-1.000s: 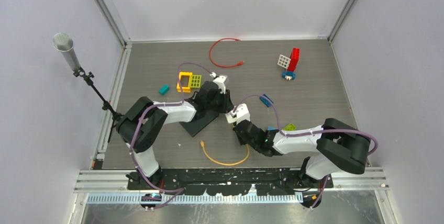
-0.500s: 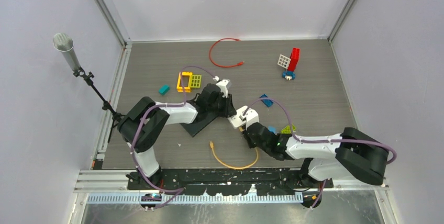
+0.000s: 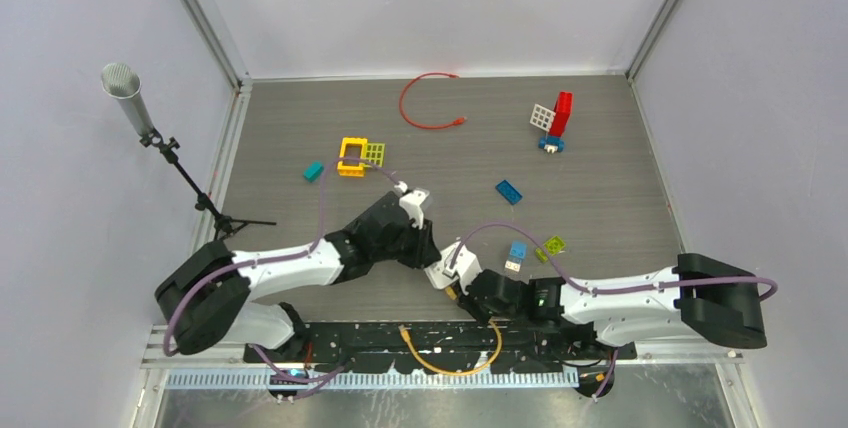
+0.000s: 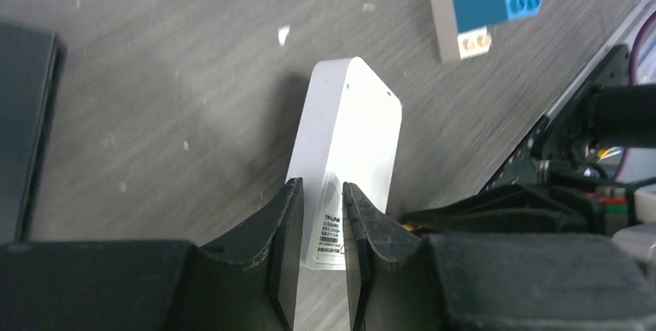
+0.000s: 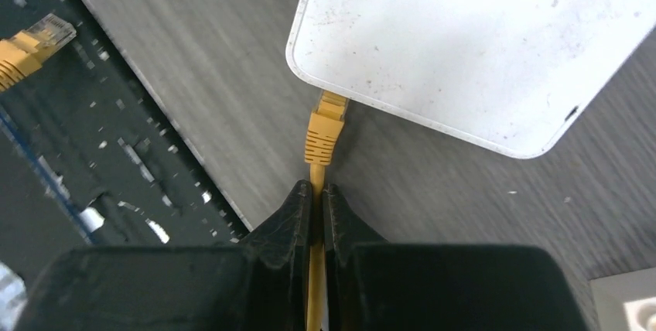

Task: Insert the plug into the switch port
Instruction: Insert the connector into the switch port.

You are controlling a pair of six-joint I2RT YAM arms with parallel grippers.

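Now the left claw clamps the white rectangular plastic switch box by one end, while the right claw pinches the yellow cable just behind its yellow plug, whose tip touches the switch's edge.
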